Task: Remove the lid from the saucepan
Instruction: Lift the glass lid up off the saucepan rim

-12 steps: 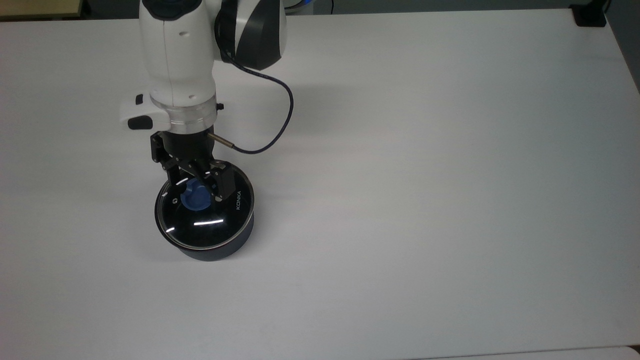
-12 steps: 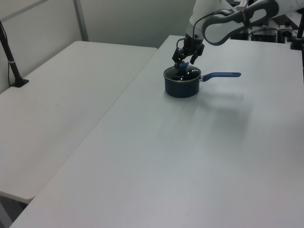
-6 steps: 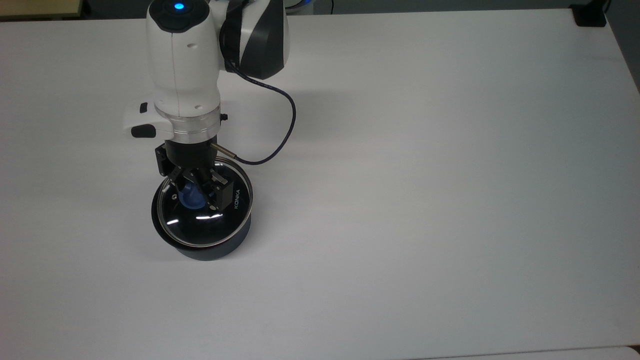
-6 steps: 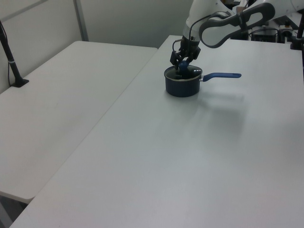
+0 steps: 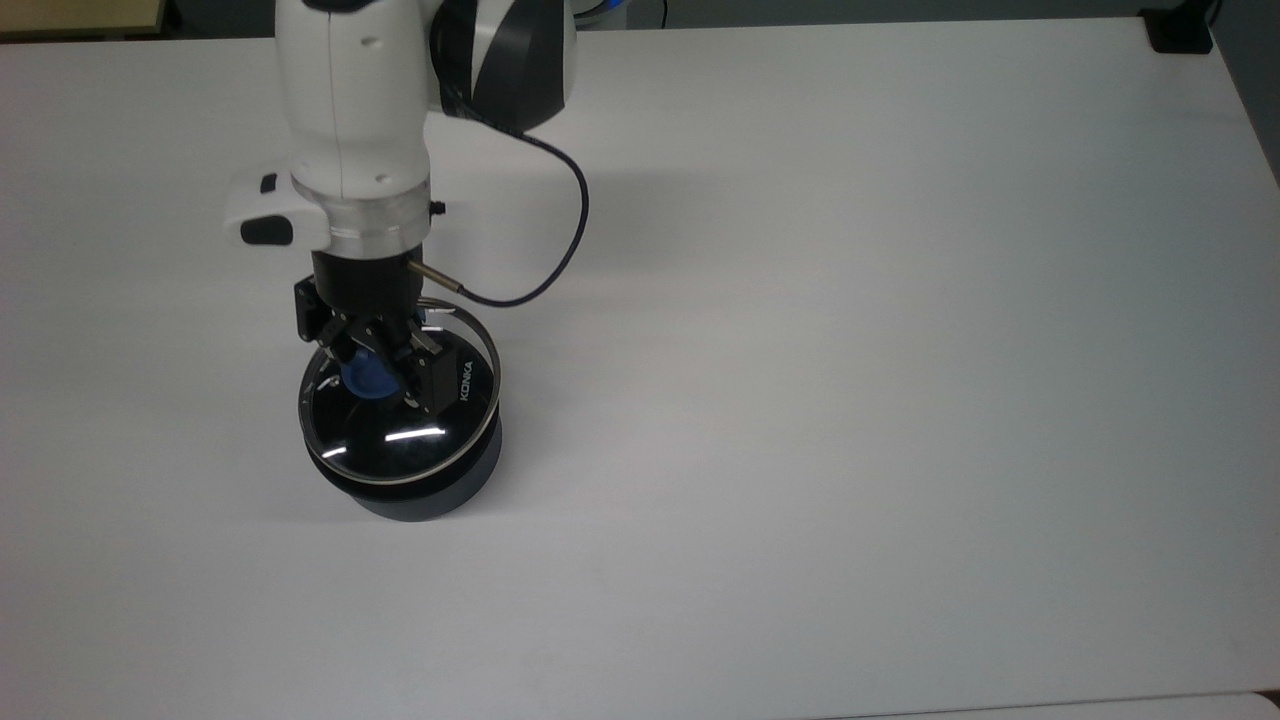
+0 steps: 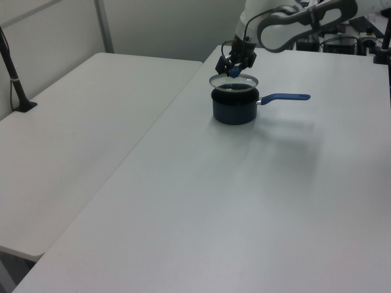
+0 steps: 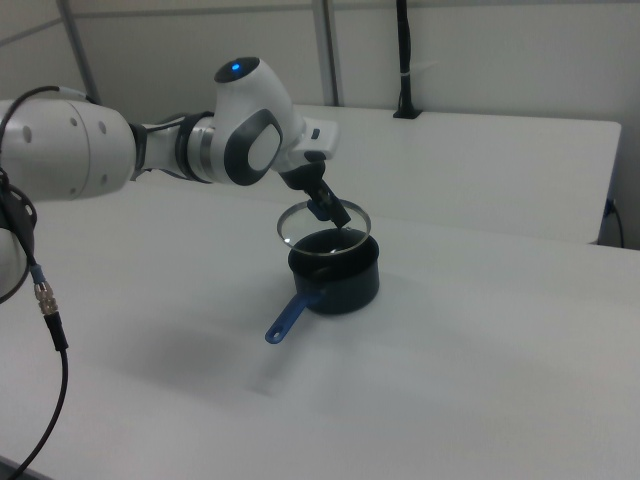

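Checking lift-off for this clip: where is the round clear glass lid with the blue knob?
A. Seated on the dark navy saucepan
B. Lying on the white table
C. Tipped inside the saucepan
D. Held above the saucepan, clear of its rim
D: in the left view the lid, gripped by its knob in the gripper, hangs with a gap above the saucepan.

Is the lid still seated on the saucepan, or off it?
Off: the lid hangs above the saucepan, a gap visible between them, gripper shut on its knob.
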Tool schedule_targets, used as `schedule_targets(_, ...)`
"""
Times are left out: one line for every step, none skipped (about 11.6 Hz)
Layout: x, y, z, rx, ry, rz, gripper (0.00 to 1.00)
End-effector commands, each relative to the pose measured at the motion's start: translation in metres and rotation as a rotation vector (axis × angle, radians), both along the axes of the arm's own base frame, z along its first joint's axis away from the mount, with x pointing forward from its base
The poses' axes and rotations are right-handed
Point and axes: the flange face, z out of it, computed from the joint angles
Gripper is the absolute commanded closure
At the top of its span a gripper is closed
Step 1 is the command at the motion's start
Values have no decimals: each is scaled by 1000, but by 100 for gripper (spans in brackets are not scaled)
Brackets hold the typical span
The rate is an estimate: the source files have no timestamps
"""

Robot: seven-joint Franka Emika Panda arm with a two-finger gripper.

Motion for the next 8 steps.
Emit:
schedule_targets(-35,5,51,-46,93,104,66)
schedule_targets(-55,13,65,-69,163,211,66)
schedule_targets(-71,22,72,-76,225,288,66)
schedule_targets(-82,36,69,-73,275,334,66)
schedule_targets(-88,51,61,-73,300,363,66)
schedule_targets(-97,65,53,-75,321,390,66)
schedule_targets(-112,88,42,-94,351,435,66)
schedule_targets(-134,106,24,-127,394,479,66)
